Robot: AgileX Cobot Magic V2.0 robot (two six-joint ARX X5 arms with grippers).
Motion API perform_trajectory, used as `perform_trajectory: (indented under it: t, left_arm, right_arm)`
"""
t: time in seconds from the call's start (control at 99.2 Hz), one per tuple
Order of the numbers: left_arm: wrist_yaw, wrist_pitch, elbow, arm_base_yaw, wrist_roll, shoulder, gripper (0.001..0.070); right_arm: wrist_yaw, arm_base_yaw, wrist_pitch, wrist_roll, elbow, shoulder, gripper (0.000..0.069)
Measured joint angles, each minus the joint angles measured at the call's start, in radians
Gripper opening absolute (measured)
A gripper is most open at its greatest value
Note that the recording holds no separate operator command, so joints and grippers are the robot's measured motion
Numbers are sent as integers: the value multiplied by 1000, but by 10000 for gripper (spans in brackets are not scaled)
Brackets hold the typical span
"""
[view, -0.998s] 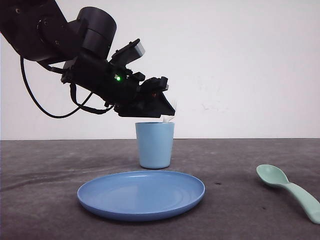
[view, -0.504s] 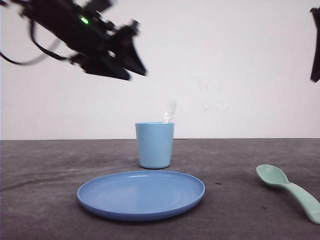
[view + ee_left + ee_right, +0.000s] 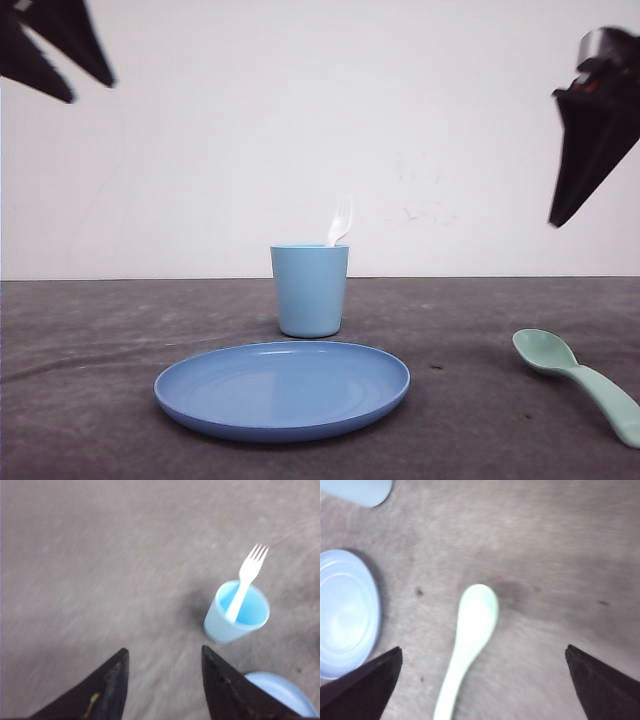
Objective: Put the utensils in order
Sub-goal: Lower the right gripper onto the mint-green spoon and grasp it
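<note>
The white fork (image 3: 341, 221) stands in the light blue cup (image 3: 310, 290), handle down, leaning on the rim, tines above the cup's mouth; my left wrist view shows the same fork (image 3: 245, 582) resting inside the cup (image 3: 235, 614). The mint-green spoon (image 3: 580, 380) lies flat on the tabletop (image 3: 90, 360), well to the right of the cup and nearer the camera, bowl pointing toward the cup's side, handle running toward the frame's right edge. In my right wrist view the spoon (image 3: 470, 640) lies bare on the tabletop, apart from everything else. The round blue plate (image 3: 282, 388) sits just in front of the cup, between cup and camera, nothing on it.

My left tool (image 3: 162, 660) hangs high, far to the left of the cup, fingers spread and holding nothing. My right tool (image 3: 482, 680) hangs high to the right of the cup, above the spoon, fingers set wide and holding nothing.
</note>
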State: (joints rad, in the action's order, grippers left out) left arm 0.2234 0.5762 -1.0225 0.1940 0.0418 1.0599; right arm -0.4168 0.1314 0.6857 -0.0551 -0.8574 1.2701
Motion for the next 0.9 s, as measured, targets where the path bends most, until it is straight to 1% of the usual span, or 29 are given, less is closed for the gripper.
perform_trajectory:
  t: [0.161, 0.282, 0.565, 0.615, 0.736, 0.827, 0.898]
  left_arm:
    - [-42, 102, 0, -48, 0, -39, 272]
    - [-45, 138, 0, -64, -2, -40, 272]
    - [-45, 149, 0, -66, -4, -40, 272]
    - [-45, 149, 0, -66, -4, -40, 272]
    - [-45, 149, 0, -66, -4, -40, 272]
    - [-45, 149, 0, -66, -4, -40, 272]
    - [-45, 150, 0, -66, -4, -40, 272]
  right_arm:
    - [-1, 45, -60, 0, 0, 83, 659]
    - [-2, 77, -103, 0, 0, 143, 659]
    - [-2, 138, -169, -5, 0, 251, 655]
    - [-2, 148, -171, -6, 0, 258, 629]
    - [0, 167, -176, -6, 0, 274, 514]
    - [4, 177, -185, -6, 0, 284, 476]
    - [26, 181, -190, -6, 0, 287, 439]
